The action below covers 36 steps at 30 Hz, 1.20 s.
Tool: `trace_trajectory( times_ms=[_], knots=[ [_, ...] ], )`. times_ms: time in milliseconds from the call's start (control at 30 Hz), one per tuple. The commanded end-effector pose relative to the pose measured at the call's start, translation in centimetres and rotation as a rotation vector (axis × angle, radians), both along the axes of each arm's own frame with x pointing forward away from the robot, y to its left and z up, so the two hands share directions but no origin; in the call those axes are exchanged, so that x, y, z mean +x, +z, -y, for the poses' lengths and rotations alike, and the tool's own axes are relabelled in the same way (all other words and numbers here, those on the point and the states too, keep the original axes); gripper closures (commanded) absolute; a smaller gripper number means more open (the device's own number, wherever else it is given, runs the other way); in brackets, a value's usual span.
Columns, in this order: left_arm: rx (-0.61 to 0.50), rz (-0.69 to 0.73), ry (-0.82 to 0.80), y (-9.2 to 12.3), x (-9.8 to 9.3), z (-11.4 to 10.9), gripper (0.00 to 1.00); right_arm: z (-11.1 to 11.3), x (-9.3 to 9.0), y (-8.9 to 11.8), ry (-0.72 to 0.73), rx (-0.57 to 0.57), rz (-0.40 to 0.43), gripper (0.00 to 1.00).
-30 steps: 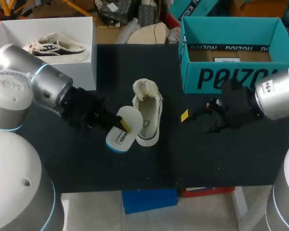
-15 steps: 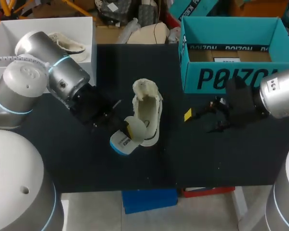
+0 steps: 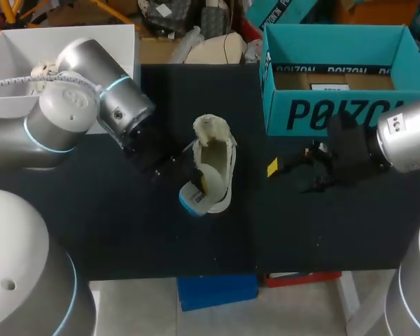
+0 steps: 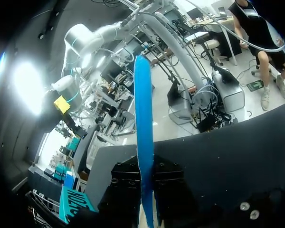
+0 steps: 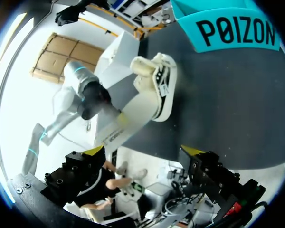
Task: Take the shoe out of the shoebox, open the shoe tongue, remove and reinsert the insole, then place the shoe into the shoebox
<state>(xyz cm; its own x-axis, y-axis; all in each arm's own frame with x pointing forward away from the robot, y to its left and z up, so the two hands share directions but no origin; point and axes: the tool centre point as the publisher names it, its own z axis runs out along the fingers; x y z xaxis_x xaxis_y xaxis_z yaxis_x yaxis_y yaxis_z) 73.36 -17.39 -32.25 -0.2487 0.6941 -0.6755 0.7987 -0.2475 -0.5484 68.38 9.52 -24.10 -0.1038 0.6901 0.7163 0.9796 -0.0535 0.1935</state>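
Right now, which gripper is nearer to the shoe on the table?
Left. The left gripper, shut on the insole, is right beside the shoe. The right gripper sits open and well apart on the shoe's other side, in front of the teal shoebox.

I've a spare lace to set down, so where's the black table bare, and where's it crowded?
Bare: the front strip of the table, nearer its edge than the shoe; also the back middle, between white box and teal shoebox. Crowded: beside the shoe, where the left gripper grips the insole, and before the shoebox, where the right gripper sits open.
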Motion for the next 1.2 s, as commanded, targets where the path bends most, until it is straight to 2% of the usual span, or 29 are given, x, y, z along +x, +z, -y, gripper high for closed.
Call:
trace_trajectory(
  times_ms=[33,500,800,833,867,900,933,1000,1033,1067,1200],
  knots=[
    [0.001,-0.028,-0.037,-1.2,1.9,1.0,1.00,0.0,0.0,0.0,0.000,-0.002,-0.001,0.00],
    [0.004,0.035,0.010,-4.8,7.0,2.5,1.00,0.0,0.0,0.0,0.000,-0.002,-0.001,0.00],
    [0.019,0.095,0.046,-5.6,8.6,2.7,1.00,0.0,0.0,0.0,0.000,-0.002,-0.001,0.00],
    [0.016,0.099,0.049,-5.4,8.6,2.6,0.68,0.0,0.0,0.0,0.000,-0.002,-0.001,0.00],
    [0.009,0.098,0.053,-5.1,8.4,2.6,0.55,0.0,0.0,0.0,0.000,-0.002,-0.001,0.00],
    [0.006,0.097,0.055,-4.8,8.3,2.5,0.52,0.0,0.0,0.0,0.000,-0.002,-0.001,0.00],
    [0.005,0.097,0.055,-4.6,8.1,2.3,0.43,0.0,0.0,0.0,0.000,-0.002,-0.001,0.00],
    [0.009,0.100,0.053,-4.2,7.8,2.0,0.19,0.0,0.0,0.0,0.000,-0.002,-0.001,0.00],
    [0.010,0.099,0.052,-3.9,7.5,1.8,0.15,0.0,0.0,0.0,0.000,-0.002,-0.001,0.00],
    [0.008,0.098,0.052,-3.5,7.2,1.7,0.15,0.0,0.0,0.0,0.000,-0.002,-0.001,0.00],
    [0.002,0.105,0.047,-2.5,6.1,1.1,0.22,0.0,0.0,0.0,0.000,-0.002,-0.001,0.00]
  ],
)
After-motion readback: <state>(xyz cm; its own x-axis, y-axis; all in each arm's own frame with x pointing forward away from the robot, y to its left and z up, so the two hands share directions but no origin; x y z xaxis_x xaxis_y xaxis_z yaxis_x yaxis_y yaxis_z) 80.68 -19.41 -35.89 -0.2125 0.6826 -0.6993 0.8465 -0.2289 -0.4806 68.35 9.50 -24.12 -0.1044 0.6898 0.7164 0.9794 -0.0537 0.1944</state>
